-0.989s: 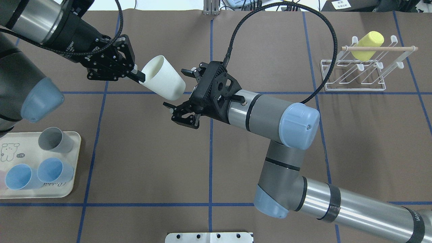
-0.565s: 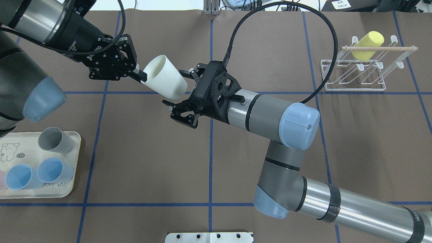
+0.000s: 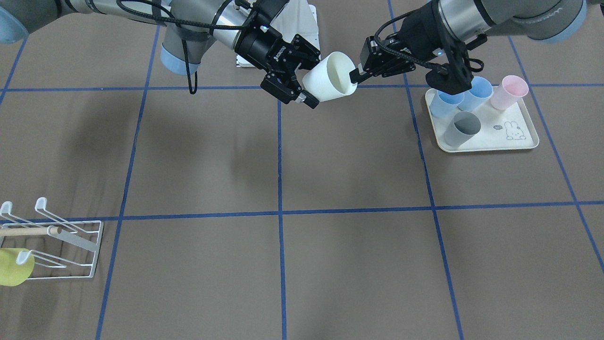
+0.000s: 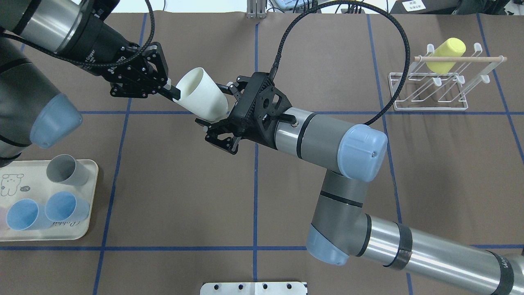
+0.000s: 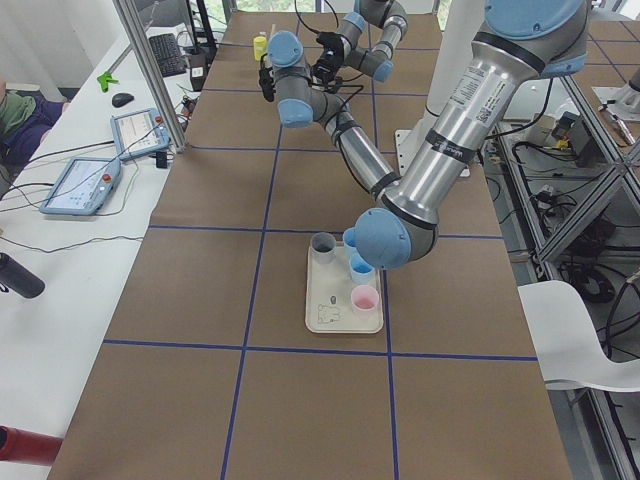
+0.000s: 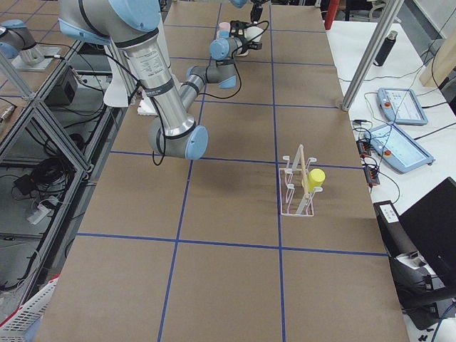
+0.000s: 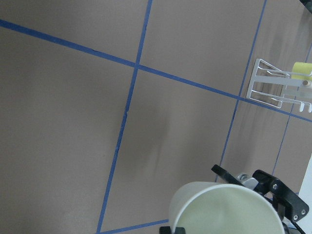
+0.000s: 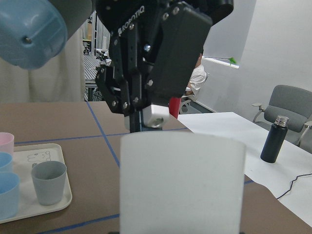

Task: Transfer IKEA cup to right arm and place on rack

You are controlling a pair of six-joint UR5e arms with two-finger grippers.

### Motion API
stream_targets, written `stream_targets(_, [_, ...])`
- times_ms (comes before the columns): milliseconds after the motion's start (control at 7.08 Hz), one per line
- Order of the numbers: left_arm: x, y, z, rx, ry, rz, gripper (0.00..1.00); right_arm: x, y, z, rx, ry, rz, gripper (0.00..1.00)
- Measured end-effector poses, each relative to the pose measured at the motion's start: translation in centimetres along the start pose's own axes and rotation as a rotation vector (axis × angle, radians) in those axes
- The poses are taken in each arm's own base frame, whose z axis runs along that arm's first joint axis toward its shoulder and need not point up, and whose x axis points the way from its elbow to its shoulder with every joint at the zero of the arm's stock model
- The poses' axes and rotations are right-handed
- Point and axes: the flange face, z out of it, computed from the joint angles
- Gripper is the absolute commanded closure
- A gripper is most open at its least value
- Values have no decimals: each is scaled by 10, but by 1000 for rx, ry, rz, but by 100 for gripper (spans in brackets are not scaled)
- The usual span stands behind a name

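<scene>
A white IKEA cup (image 4: 200, 96) hangs tilted above the table, mouth toward the left arm. My left gripper (image 4: 174, 93) is shut on its rim, one finger inside the mouth; the front-facing view shows the same pinch on the cup (image 3: 325, 80). My right gripper (image 4: 212, 104) is open, its fingers straddling the cup's closed end without visibly pressing it. In the right wrist view the cup (image 8: 180, 180) fills the lower middle, with the left gripper (image 8: 146, 119) behind it. The white wire rack (image 4: 430, 104) stands at the far right with a yellow cup (image 4: 446, 53) on a prong.
A cream rabbit-print tray (image 4: 88, 196) at the near left holds a grey cup (image 4: 65, 170) and blue cups (image 4: 65, 206); the front-facing view also shows a pink cup (image 3: 508, 90). Brown table cover with blue tape lines lies between tray and rack.
My right gripper has moved slightly up and left, and its open fingers still straddle the cup's closed end. My left gripper with the cup has shifted slightly right.
</scene>
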Motion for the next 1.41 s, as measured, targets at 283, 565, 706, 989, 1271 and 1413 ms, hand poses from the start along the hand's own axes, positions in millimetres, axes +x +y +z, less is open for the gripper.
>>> stream_targets(283, [0, 0, 0, 0, 0, 1, 68, -1, -1, 0, 2, 3, 2, 56])
stream_targets(565, [0, -1, 1, -1, -1, 2, 0, -5, -1, 1, 5, 3, 5, 58])
stream_targets(706, [-1, -2, 1, 0, -2, 3, 0, -5, 0, 1, 2, 4, 4, 59])
stream_targets(989, [-3, -3, -1, 4, -3, 4, 0, -3, 3, 1, -7, 9, 2, 68])
stream_targets(1271, [-10, -12, -11, 33, -7, -13, 0, 10, 9, 2, -73, 38, -7, 78])
stream_targets(1413, [-20, -20, -21, 69, -11, -30, 0, 24, 11, -3, -144, 71, -14, 83])
